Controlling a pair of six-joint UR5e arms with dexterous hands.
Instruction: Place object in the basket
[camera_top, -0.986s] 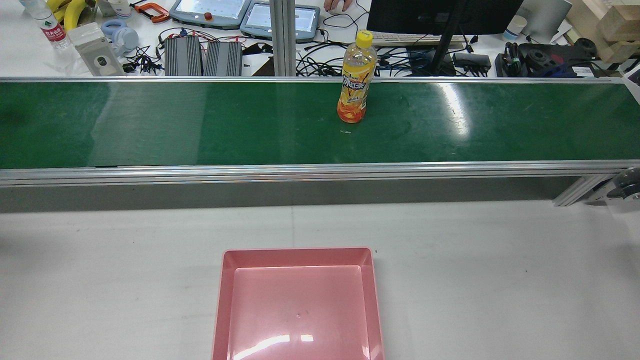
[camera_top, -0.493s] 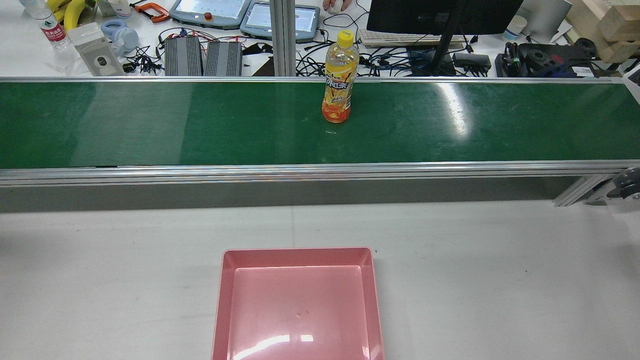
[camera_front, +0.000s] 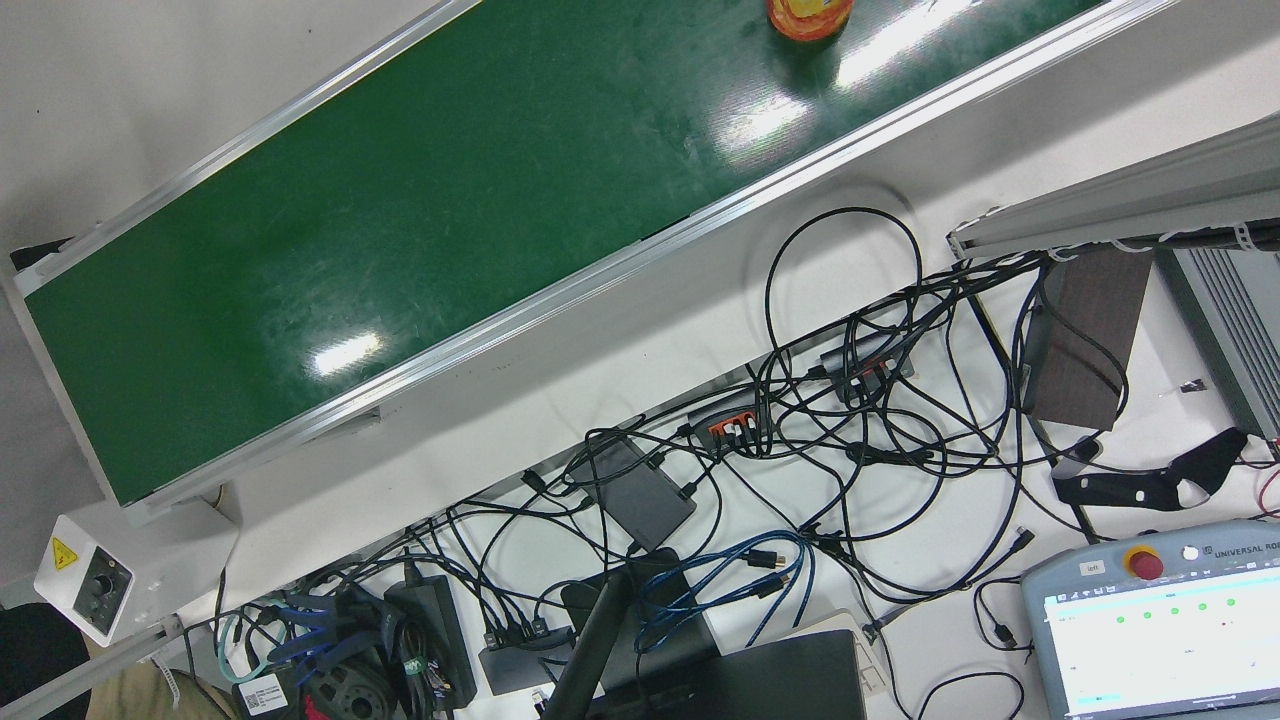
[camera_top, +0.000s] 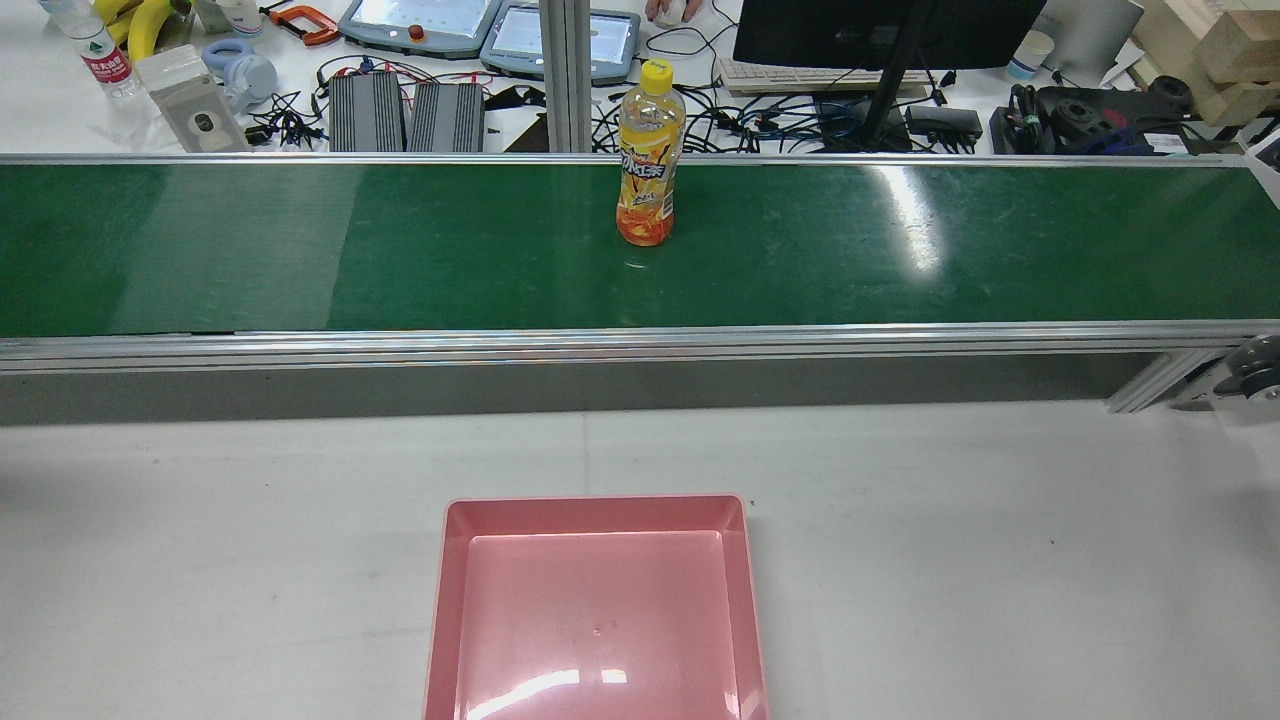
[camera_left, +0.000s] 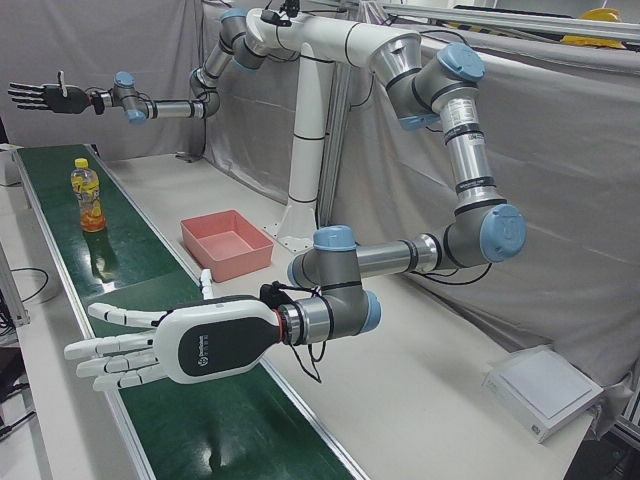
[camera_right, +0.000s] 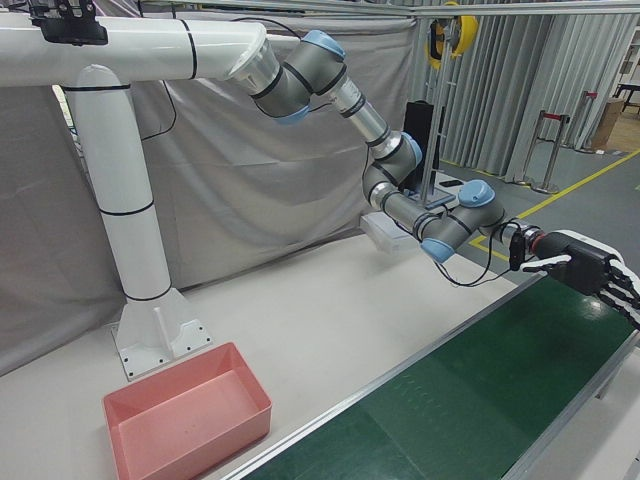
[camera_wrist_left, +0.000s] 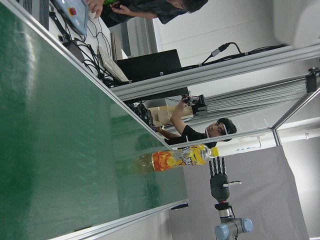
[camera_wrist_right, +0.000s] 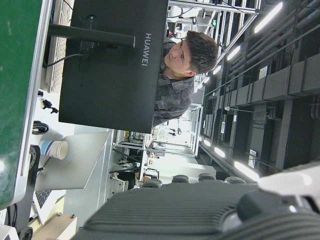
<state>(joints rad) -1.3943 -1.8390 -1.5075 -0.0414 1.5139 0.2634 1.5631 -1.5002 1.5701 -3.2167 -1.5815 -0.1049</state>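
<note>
Leftward along the green belt (camera_top: 300, 250) the bottle (camera_top: 648, 160) had slid, standing upright at upper centre of the rear view, beyond the empty pink basket (camera_top: 595, 510). Left robot hand (camera_left: 150, 345) and right robot hand (camera_left: 40, 96) hung spread and empty at opposite belt ends, with the bottle between them, probably heading for the left one.

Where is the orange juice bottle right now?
The bottle stands upright on the green conveyor belt, midway across it and about midway along it in the rear view. The pink basket sits on the white table on the belt's near side.
</note>
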